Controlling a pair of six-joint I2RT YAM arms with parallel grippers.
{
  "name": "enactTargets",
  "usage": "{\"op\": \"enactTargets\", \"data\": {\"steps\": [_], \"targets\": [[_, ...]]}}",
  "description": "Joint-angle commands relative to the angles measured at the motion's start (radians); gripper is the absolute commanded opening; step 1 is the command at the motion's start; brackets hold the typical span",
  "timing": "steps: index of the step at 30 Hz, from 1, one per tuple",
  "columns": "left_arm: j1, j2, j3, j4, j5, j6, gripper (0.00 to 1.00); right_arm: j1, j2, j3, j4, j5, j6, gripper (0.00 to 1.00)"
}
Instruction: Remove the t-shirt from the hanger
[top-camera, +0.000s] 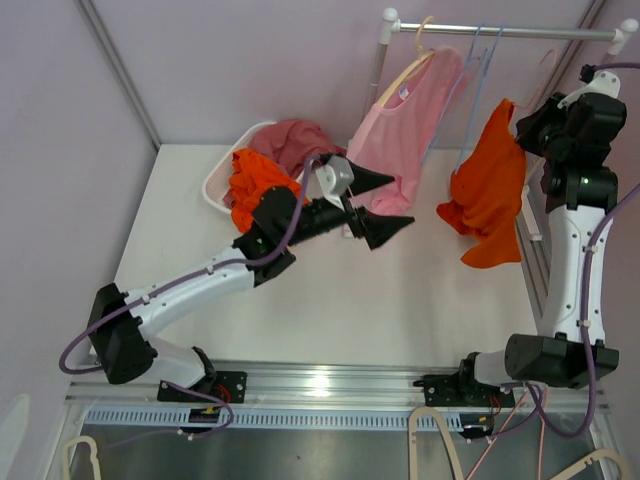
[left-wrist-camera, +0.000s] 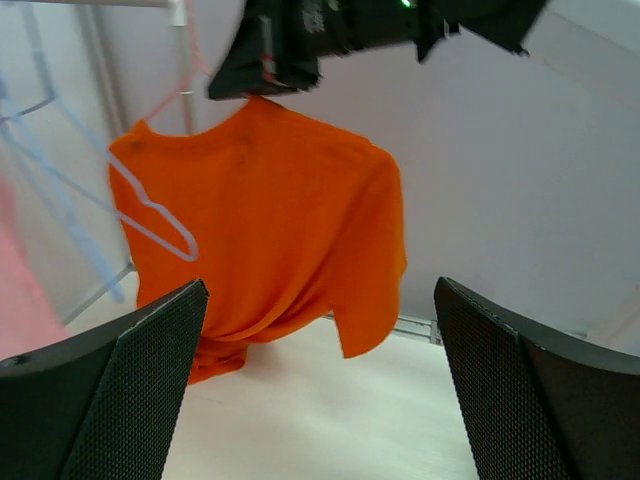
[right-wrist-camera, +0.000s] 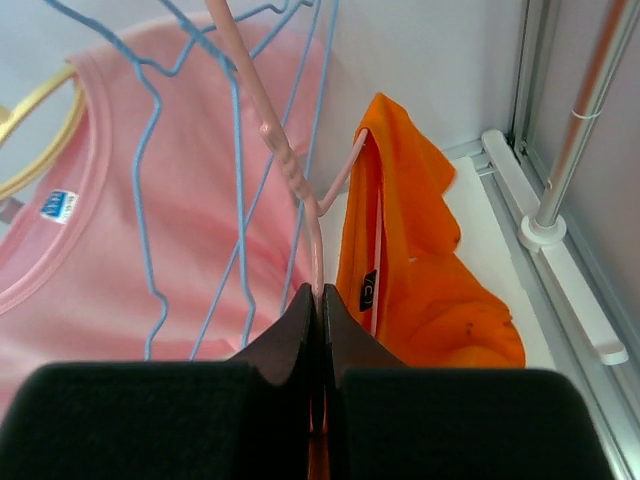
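The right gripper (right-wrist-camera: 320, 300) is pinched shut on the thin pink hanger (right-wrist-camera: 290, 165), with the orange cotton t-shirt (top-camera: 492, 195) dangling from it at the far right. The left gripper (top-camera: 400, 200), jaws wide apart, faces the shirt from mid-table; I'd say its next job is reaching in to grasp the fabric

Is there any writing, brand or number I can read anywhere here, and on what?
Nothing here is legible.
Blue neck label inside the pink cotton t-shirt: printed, too small to read.
Black tag inside the orange cotton t-shirt: pale marks, too blurred to read.
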Motion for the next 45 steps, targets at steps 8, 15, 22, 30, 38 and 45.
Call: {"op": "enactTargets", "data": {"steps": [8, 15, 22, 30, 38, 45], "targets": [[-0.286, 0.159, -0.091, 0.227, -0.367, 0.270, 0.99, 0.014, -0.166, 0.041, 0.009, -0.014, 0.083, 0.00], [-0.374, 0.335, 0.030, 0.340, -0.554, 0.292, 1.00, 0.029, -0.199, 0.053, -0.008, -0.043, 0.108, 0.00], [-0.419, 0.376, 0.096, 0.435, -0.563, 0.318, 0.99, 0.036, -0.211, 0.050, 0.000, -0.052, 0.112, 0.00], [-0.426, 0.447, 0.203, 0.397, -0.534, 0.312, 0.99, 0.057, -0.214, 0.027, 0.015, -0.066, 0.132, 0.00], [-0.425, 0.539, 0.323, 0.259, -0.505, 0.326, 0.64, 0.102, -0.225, 0.024, 0.018, -0.051, 0.131, 0.00], [-0.426, 0.484, 0.297, 0.162, -0.465, 0.235, 0.01, 0.108, -0.209, 0.027, 0.030, -0.017, 0.117, 0.00]]}}
